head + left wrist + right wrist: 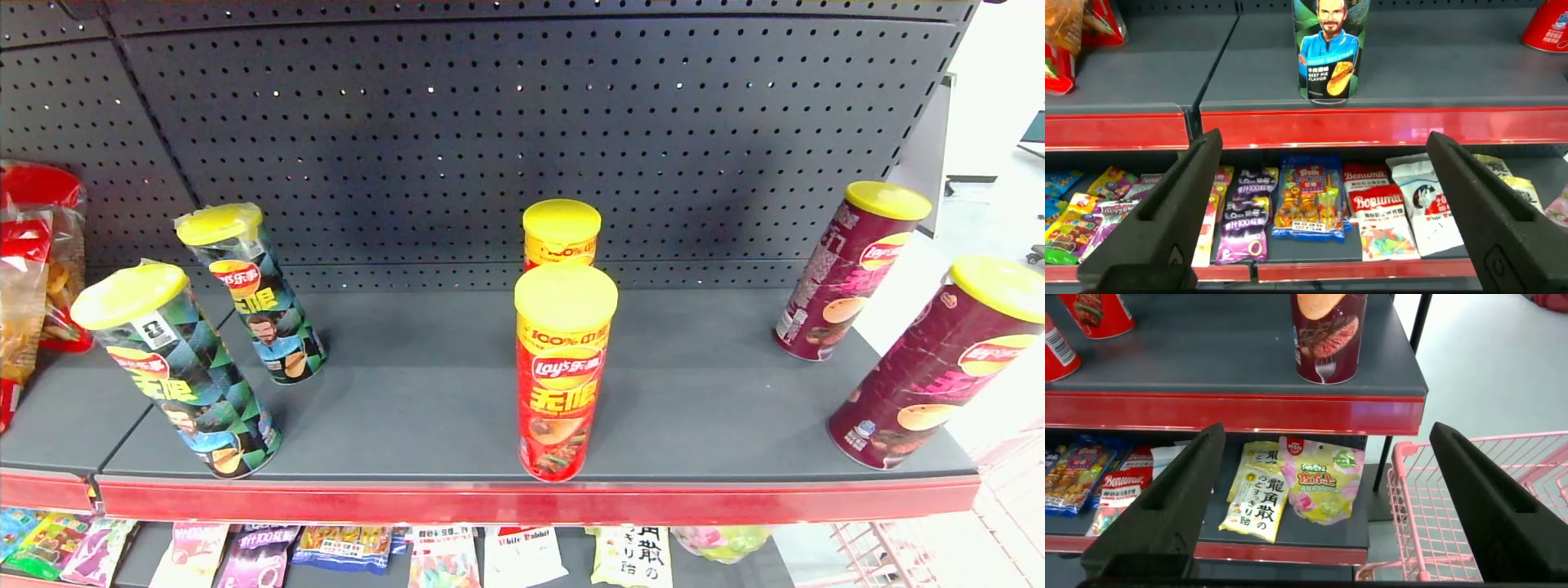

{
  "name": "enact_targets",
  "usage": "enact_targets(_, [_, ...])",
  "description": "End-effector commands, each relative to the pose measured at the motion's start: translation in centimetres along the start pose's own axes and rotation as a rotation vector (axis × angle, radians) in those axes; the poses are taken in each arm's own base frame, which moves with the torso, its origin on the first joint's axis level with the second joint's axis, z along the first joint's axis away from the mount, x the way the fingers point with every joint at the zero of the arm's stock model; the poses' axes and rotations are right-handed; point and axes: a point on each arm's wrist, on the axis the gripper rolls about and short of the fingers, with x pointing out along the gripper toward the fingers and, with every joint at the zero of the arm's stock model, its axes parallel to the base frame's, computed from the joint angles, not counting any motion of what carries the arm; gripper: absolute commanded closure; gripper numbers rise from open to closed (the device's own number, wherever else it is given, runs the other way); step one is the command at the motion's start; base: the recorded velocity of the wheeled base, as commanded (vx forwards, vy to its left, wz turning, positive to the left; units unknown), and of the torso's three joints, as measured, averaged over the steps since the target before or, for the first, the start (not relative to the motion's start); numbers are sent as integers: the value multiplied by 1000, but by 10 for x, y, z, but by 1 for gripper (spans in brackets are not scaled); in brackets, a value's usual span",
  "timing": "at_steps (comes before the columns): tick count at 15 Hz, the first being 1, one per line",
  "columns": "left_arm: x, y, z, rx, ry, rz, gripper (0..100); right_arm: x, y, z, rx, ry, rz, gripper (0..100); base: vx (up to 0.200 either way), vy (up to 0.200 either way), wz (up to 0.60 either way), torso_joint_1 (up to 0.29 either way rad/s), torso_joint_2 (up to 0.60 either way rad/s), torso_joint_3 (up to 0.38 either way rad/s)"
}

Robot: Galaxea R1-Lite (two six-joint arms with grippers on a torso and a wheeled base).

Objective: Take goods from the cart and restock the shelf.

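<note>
1. Shelf [424, 408]: dark grey deck with a red front lip. It carries six upright chip cans, all yellow-lidded, in three pairs, with wide bare gaps between the pairs.
2. Green cans: the near green can [175, 367] stands at the front left edge. The far green can [253, 294] stands behind it and slightly to the right, apart from it.
3. Red cans: the near red can [563, 376] stands at the front centre, at the lip. The far red can [561, 233] stands straight behind it, close to the back panel [490, 122].
4. Maroon cans: the near maroon can [931, 367] stands at the front right corner. The far maroon can [849, 273] stands behind it on the right side.
5. Cart [1429, 531]: pink wire, on the floor to the right of the shelf, below deck level.
6. My left end effector [1324, 140]: released, fingers spread wide, nothing between them. It is low in front of the shelf lip, below the near green can.
7. My right end effector [1328, 433]: released, fingers spread wide, holding nothing. It is low in front of the lip, below the near maroon can, with the cart just to its right.
8. Lower shelf [1372, 269]: a row of flat candy bags [1306, 204] lying side by side.
9. Snack bags [33, 261]: red and clear, on the neighbouring deck at the far left.
</note>
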Motion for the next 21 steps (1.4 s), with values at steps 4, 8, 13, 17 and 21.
enact_targets(4, [0,0,0,1,1,1,0,0,0,0,0,-1,1,0,-200,0,0,9,8,0])
enact_targets(8, [0,0,0,1,1,2,0,0,0,0,-2,-1,1,0,0,0,0,0,0,0])
enact_targets(13, [0,0,0,3,1,2,0,0,0,0,-2,-1,1,0,0,-120,0,-2,1,2])
enact_targets(17, [0,0,0,-1,1,2,0,0,0,0,-2,-1,1,0,0,-150,0,4,1,2])
enact_targets(21, [0,0,0,-1,1,2,0,0,0,0,-2,-1,1,0,0,0,0,0,0,0])
